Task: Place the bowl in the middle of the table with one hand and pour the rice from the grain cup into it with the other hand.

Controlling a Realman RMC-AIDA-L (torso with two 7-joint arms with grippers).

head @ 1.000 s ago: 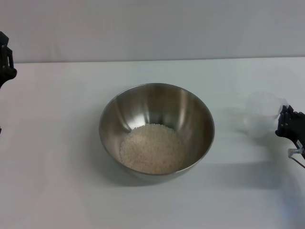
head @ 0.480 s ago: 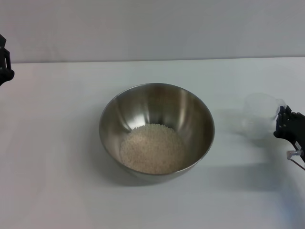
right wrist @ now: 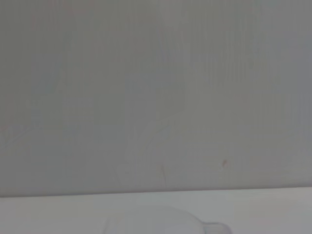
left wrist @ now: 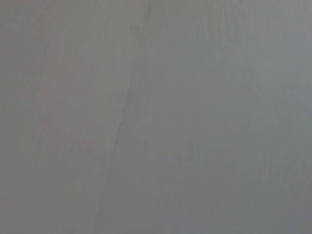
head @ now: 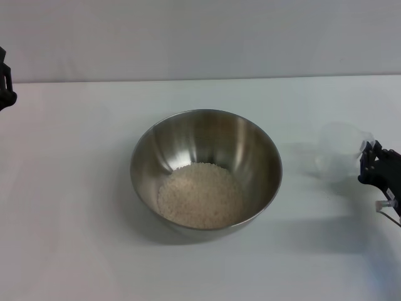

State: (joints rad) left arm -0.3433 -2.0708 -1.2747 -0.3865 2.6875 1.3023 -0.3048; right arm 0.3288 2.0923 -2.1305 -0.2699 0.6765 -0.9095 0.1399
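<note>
the rice (head: 200, 195) lay in the bowl (head: 205, 125); the right gripper (head: 380, 169) gripped the grain cup (head: 338, 150) and should set it down upright on the worktop (head: 81, 207); left gripper (head: 5, 81) parked, jaws unclear.

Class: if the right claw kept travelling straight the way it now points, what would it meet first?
Probably the small clear plastic grain cup: the right claw sits at its handle side, pointing toward it. Whether they already touch is unclear.

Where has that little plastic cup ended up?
In the head view, the grain cup sits on the robot's right, beside the bowl, with the right pincer at its handle.
</note>
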